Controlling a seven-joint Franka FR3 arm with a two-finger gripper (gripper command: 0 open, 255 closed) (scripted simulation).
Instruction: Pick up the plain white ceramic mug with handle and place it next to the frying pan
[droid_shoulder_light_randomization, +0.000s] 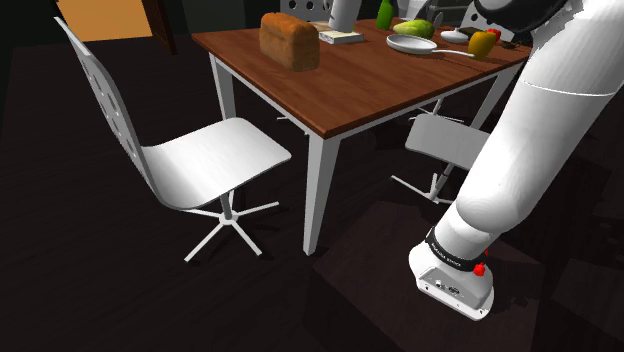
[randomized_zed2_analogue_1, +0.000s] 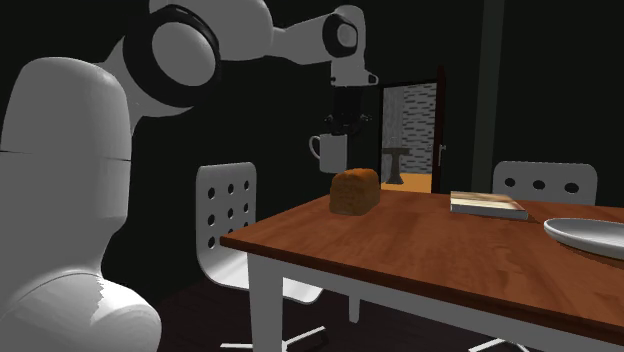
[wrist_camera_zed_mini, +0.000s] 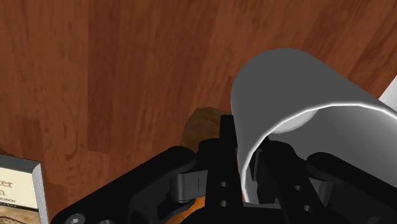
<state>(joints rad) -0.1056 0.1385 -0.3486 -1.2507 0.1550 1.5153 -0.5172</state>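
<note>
**Mug aloft in the claw, over the loaf end of the table**

Mug (randomized_zed2_analogue_1: 331, 154), plain white, hangs upright in the air under the black gripper (randomized_zed2_analogue_1: 349, 127). Its handle is turned toward the second exterior view's left. This view gives the height: the mug is above the brown loaf (randomized_zed2_analogue_1: 356, 191) and clear of the wooden table (randomized_zed2_analogue_1: 400, 250). Farther along the tabletop lies a book (randomized_zed2_analogue_1: 488, 205). The rim of a shallow pale pan (randomized_zed2_analogue_1: 590, 235) comes in at that view's right edge, well apart from the mug.

The wrist view gives the grip. The mug (wrist_camera_zed_mini: 299, 102) has its open mouth toward the camera, and the gripper (wrist_camera_zed_mini: 243, 156) is pinched narrow on its wall at the rim. One jaw is inside the cup and the other outside. Past the gripper a bit of the loaf (wrist_camera_zed_mini: 202, 124) peeps out, with the table's boards (wrist_camera_zed_mini: 127, 76) beyond and a corner of the book (wrist_camera_zed_mini: 19, 191) at the side.

The shoulder view lays out the tabletop. The loaf (droid_shoulder_light_randomization: 290, 40) stands toward the near corner, with the book (droid_shoulder_light_randomization: 340, 37) just behind it. The pan (droid_shoulder_light_randomization: 412, 44) lies toward that view's right, with a thin handle. A green bottle (droid_shoulder_light_randomization: 385, 14) and a yellow-green fruit (droid_shoulder_light_randomization: 483, 44) stand near it. A white chair (droid_shoulder_light_randomization: 200, 160) is drawn back from the table on that view's left, and the white arm (droid_shoulder_light_randomization: 540, 150) rises on its right.
</note>
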